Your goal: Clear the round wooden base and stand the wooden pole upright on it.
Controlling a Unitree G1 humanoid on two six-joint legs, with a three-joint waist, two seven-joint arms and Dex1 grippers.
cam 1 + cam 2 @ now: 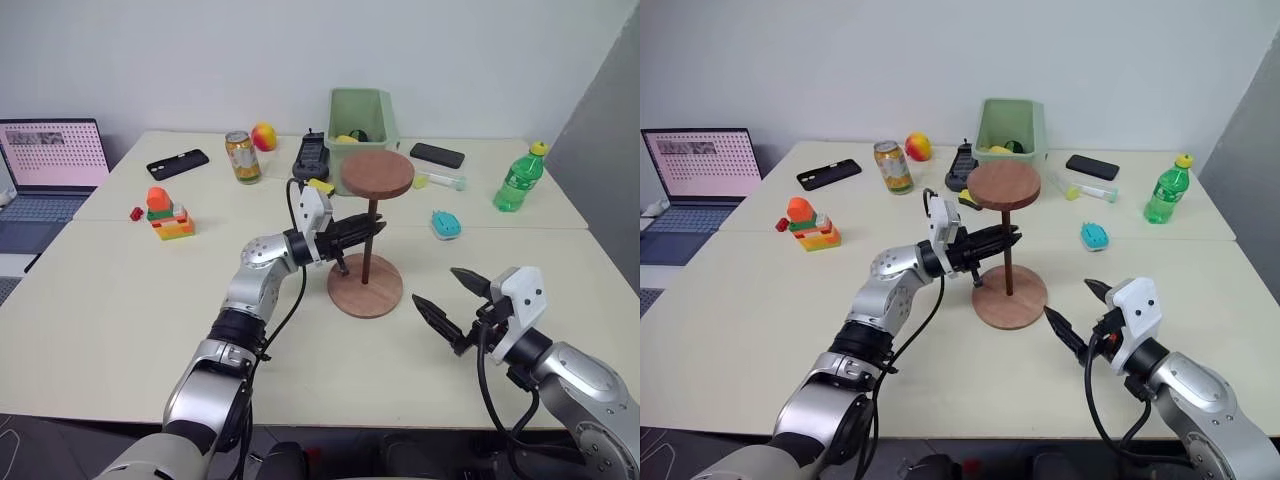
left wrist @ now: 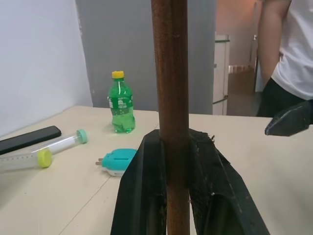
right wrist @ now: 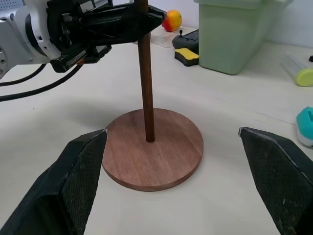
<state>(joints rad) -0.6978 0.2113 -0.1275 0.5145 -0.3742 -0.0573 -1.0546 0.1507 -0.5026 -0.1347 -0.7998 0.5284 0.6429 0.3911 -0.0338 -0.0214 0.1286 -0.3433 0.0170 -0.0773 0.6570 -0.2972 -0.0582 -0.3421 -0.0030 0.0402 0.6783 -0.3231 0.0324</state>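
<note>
The round wooden base (image 1: 365, 286) lies flat on the table's middle. The wooden pole (image 1: 370, 243) stands upright in the base's centre, its fixed disc (image 1: 377, 174) on top. My left gripper (image 1: 372, 229) comes in level from the left and is shut on the pole about midway up; in the left wrist view the black fingers (image 2: 146, 191) clamp the pole (image 2: 170, 98) on both sides. My right gripper (image 1: 452, 297) hovers open near the table's front right, a short way right of the base. In the right wrist view its fingers (image 3: 78, 176) frame the base (image 3: 161, 152).
At the back stand a green bin (image 1: 363, 120), a can (image 1: 242, 157), a fruit (image 1: 264, 136), two phones (image 1: 177, 164) and a black device (image 1: 310, 157). A green bottle (image 1: 520, 178), a teal object (image 1: 445, 224) and tubes (image 1: 440, 181) sit right. Toy blocks (image 1: 168, 216) and a laptop (image 1: 50, 160) are left. A person (image 2: 288, 54) stands beyond.
</note>
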